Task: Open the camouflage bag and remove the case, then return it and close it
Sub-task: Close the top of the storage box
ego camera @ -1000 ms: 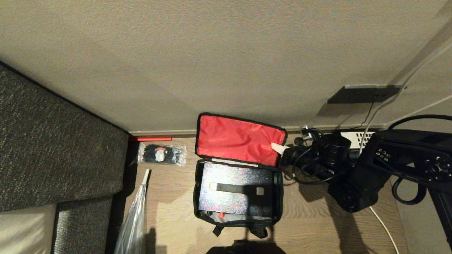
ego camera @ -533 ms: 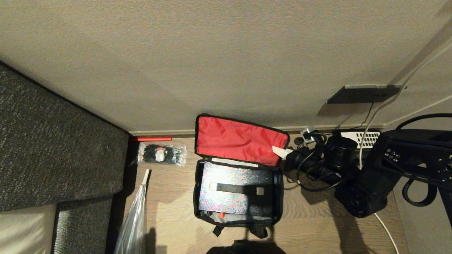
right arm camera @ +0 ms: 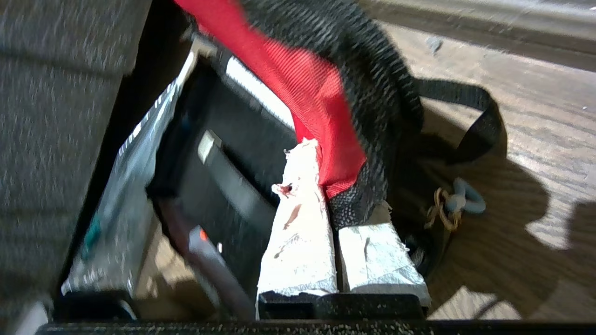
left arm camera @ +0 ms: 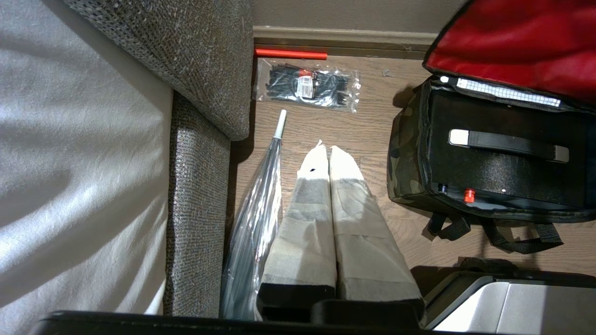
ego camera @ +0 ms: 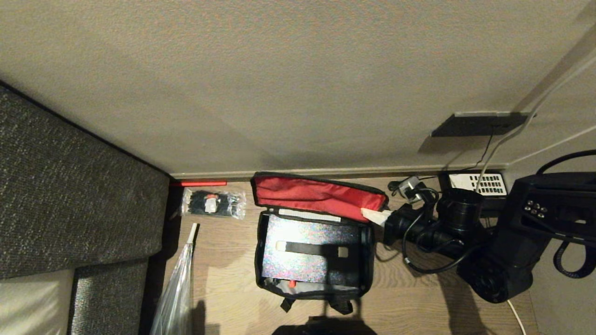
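Observation:
The camouflage bag (ego camera: 257,253) sits on the wood floor by the wall, its red-lined lid (ego camera: 316,195) half raised, still tilted back from the opening. Inside lies the case (ego camera: 307,265), speckled black with a strap handle and a small red latch. My right gripper (ego camera: 375,215) is shut on the lid's right corner; the right wrist view shows the lid's red lining (right arm camera: 302,88) and black edge pinched between the taped fingers of that gripper (right arm camera: 326,181), with the case (right arm camera: 233,153) below. My left gripper (left arm camera: 328,149) hangs shut and empty over the floor, left of the bag (left arm camera: 405,153).
A clear packet of black cable ties (ego camera: 213,203) lies left of the bag by the baseboard. A grey sofa (ego camera: 70,200) fills the left side, with a clear folded umbrella (ego camera: 179,284) beside it. A white slotted box (ego camera: 479,184) and cables lie at the right.
The lid has swung up from leaning back toward the wall to nearer upright. My right gripper has moved right and up with its corner.

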Available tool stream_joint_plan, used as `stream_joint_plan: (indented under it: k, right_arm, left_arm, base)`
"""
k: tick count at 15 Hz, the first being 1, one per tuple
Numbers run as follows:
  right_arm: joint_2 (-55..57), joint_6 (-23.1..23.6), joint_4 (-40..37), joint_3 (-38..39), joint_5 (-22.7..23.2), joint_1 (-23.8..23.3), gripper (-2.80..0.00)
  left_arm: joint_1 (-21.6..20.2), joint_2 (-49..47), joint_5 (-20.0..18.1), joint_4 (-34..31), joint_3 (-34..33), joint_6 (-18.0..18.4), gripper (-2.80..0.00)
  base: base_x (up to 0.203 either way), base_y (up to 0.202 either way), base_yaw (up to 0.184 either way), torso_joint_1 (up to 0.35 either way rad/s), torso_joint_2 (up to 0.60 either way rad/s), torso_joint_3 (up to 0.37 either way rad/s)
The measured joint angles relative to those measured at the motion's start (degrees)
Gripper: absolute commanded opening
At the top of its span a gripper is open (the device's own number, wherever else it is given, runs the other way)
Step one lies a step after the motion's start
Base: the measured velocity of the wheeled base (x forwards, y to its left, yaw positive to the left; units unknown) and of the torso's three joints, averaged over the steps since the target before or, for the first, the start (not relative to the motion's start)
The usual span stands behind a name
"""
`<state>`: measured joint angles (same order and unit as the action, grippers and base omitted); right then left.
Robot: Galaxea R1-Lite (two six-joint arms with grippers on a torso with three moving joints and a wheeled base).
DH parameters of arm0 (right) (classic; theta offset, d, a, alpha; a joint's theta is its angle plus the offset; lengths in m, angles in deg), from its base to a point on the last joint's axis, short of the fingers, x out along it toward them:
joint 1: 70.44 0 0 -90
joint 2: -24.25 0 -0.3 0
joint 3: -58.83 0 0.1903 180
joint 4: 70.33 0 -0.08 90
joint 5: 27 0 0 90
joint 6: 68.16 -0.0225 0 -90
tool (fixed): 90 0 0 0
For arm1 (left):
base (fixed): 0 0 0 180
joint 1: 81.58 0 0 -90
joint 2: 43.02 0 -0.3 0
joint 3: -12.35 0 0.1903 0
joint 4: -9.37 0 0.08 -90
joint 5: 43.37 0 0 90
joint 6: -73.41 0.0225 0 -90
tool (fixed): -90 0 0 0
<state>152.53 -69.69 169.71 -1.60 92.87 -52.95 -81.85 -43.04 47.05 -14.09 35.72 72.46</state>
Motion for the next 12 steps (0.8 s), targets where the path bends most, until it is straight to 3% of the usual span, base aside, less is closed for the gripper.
stream_joint_plan:
  k: [7, 8, 12]
  right_arm:
    - [-0.7, 2.0, 0.3, 3.6, 1.9, 0.0, -2.8]
    - [-0.8, 2.0, 0.2, 3.8, 1.9, 0.0, 0.0]
    - [-1.3, 3.0, 0.4, 6.5, 6.2, 0.1, 0.0]
  left_arm:
    - [0.0, 0.0, 0.0, 0.0, 0.0, 0.0, -2.8]
    - [0.0, 0.0, 0.0, 0.0, 0.0, 0.0, -2.8]
    - [0.0, 0.0, 0.0, 0.0, 0.0, 0.0, -2.8]
  base:
    - [0.0, 0.0, 0.0, 0.0, 0.0, 0.0]
    - [0.0, 0.0, 0.0, 0.0, 0.0, 0.0]
    - [0.0, 0.0, 0.0, 0.0, 0.0, 0.0]
